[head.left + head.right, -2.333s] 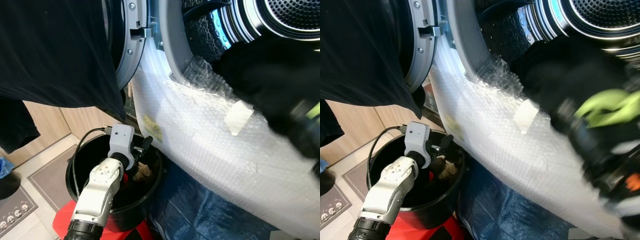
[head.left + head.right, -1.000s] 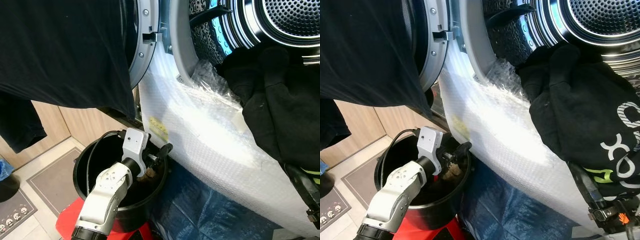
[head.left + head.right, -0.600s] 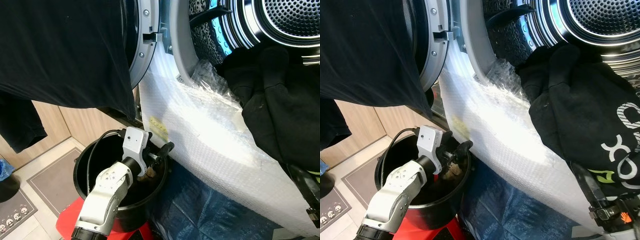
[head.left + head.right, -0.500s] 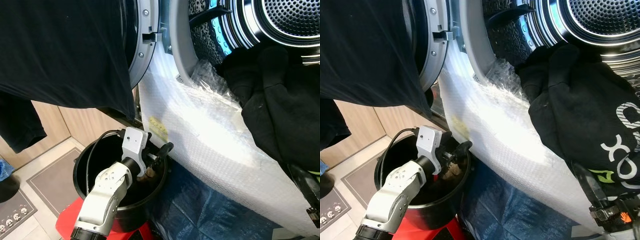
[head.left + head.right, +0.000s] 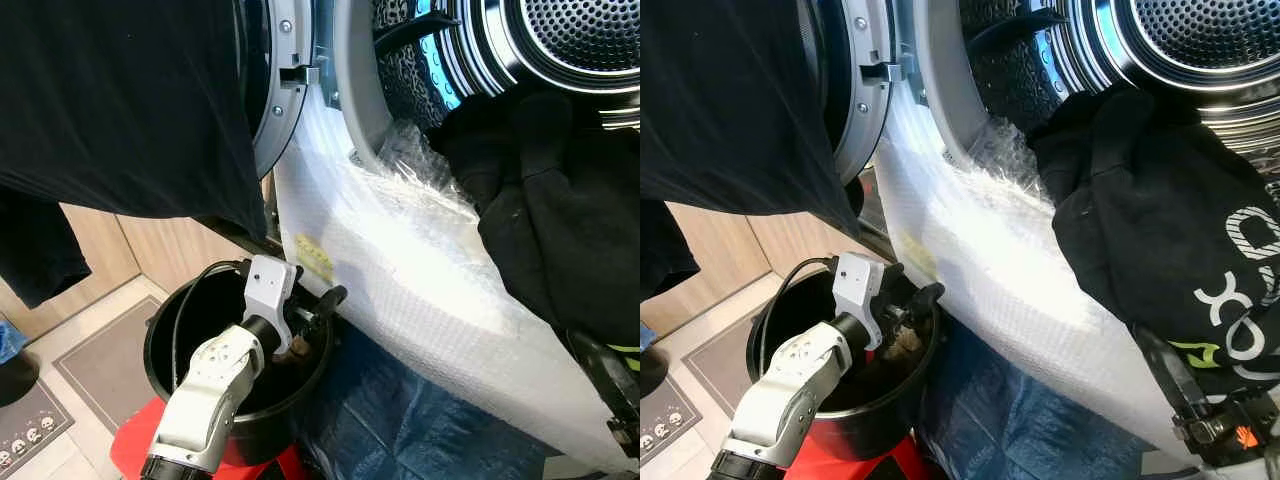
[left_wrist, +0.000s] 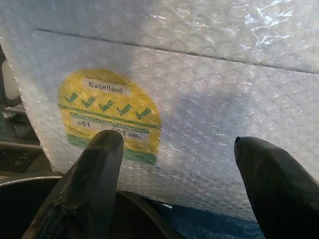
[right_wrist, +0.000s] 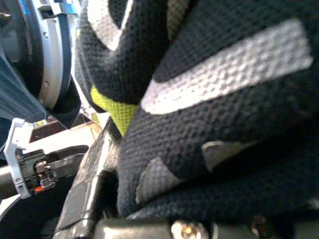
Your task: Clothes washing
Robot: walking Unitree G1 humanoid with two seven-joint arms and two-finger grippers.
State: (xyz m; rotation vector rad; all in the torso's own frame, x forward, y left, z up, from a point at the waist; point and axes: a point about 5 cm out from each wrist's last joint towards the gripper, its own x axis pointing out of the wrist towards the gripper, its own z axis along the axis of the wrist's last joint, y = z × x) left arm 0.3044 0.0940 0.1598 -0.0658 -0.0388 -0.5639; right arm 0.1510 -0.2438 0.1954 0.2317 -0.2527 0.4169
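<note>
We are holding a black sweatshirt (image 5: pixel 1160 250), clenched in our right gripper (image 5: pixel 1215 425), at the washing machine drum (image 5: pixel 570 40); it needs pushing well past the bubble-wrapped rim (image 5: pixel 400 260). Our left gripper (image 5: pixel 318 305), fingers spread and empty, is hovering over the black bucket (image 5: pixel 165 330).

right end effector (image 7: pixel 149 209) partly covered by black garment (image 5: pixel 1160 250), one finger in view

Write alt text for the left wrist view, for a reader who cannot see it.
The left gripper, fingers spread, faces a bubble wrap sheet covering a round yellow rating sticker. A black bucket rim curves below.
</note>
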